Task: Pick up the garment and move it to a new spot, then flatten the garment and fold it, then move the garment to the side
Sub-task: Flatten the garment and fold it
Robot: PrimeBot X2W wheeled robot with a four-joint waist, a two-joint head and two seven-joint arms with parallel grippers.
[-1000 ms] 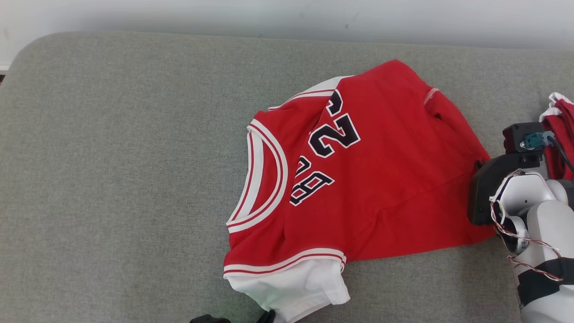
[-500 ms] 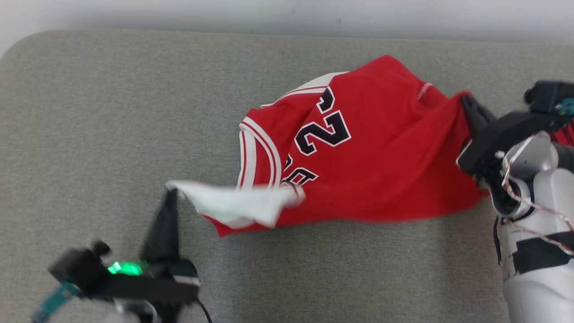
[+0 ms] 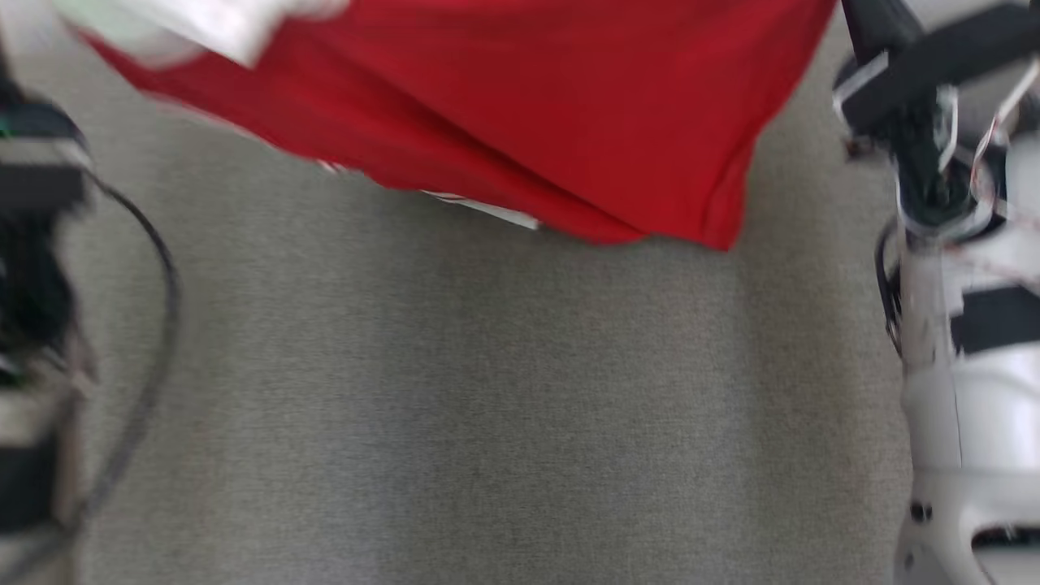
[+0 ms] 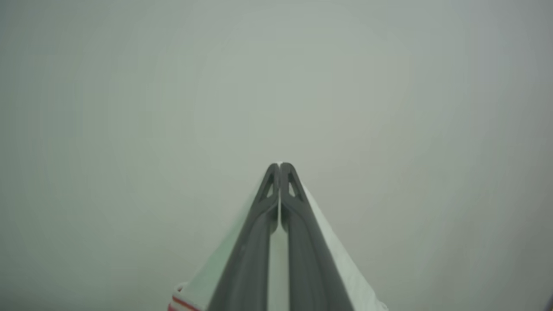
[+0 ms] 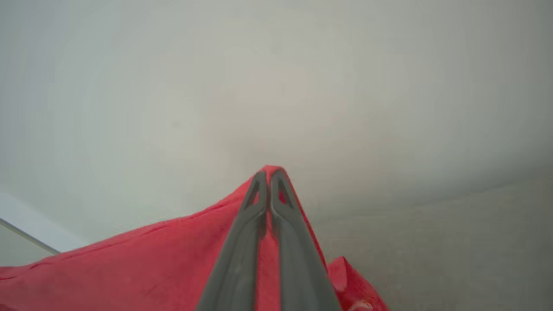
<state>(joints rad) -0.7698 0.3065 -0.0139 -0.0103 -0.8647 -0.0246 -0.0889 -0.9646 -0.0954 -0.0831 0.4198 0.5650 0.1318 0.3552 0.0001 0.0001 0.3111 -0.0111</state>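
The garment (image 3: 504, 106), a red jersey with white sleeves, hangs lifted across the top of the head view above the grey surface. My left gripper (image 4: 280, 166) is shut on its white sleeve (image 4: 337, 259), with cloth showing on both sides of the fingers. My right gripper (image 5: 268, 172) is shut on the red fabric (image 5: 129, 272), which drapes down to the left of the fingers. In the head view the right arm (image 3: 959, 341) rises at the right edge and the blurred left arm (image 3: 32, 244) at the left edge.
A grey fabric surface (image 3: 487, 406) spreads below the hanging jersey. A dark cable (image 3: 154, 309) loops beside the left arm. Both wrist views face a pale wall (image 4: 276, 77).
Both grippers have risen with the jersey, lifting it off the surface. The right gripper closed on the red hem. The head view has tilted down, so the jersey now sits at the top.
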